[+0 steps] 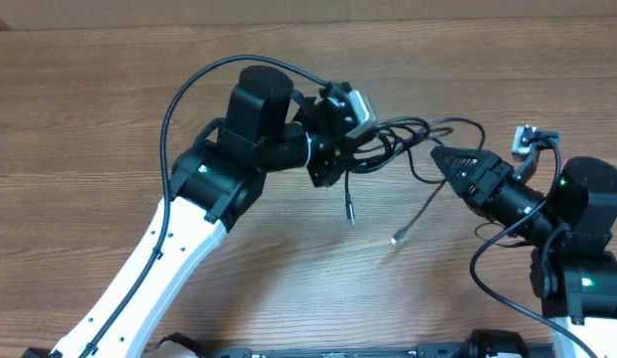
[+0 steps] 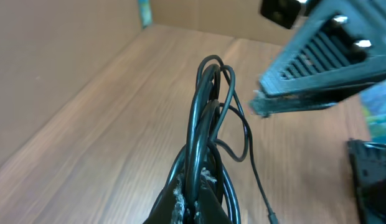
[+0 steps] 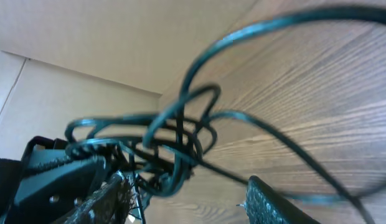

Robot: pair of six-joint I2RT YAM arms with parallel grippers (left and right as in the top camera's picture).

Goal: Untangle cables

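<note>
Our right pincer (image 1: 440,157) is open, fingers apart, and we see nothing clamped. Its tip points left at the cables (image 1: 403,137), with the knot just beyond it. Our left pincer (image 2: 193,202) is closed on the bundle and seems to hold it above the worktop (image 1: 90,89). The strands run left-right between the pincers, and two tails with plugs (image 1: 396,239) trail to the near side. We judge the right arm better placed to pull: open room right and near, less on the far side.
</note>
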